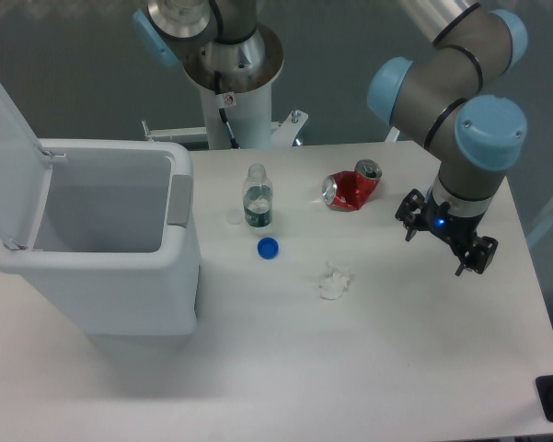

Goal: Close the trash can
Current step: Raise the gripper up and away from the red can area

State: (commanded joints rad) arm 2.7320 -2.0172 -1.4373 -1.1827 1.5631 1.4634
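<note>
Open-lidded trash can, distant claw

We are seeing bare table lying open across the lower middle of the frame, while a bottle, a blue cap, a crushed red can and a paper wad are standing between the gripper at right and the trash can at left.

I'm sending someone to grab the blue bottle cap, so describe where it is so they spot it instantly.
Start at the big white trash can with its lid up. Right of it stands a clear bottle; the blue cap lies just in front, the only small blue disc on the table.
</note>
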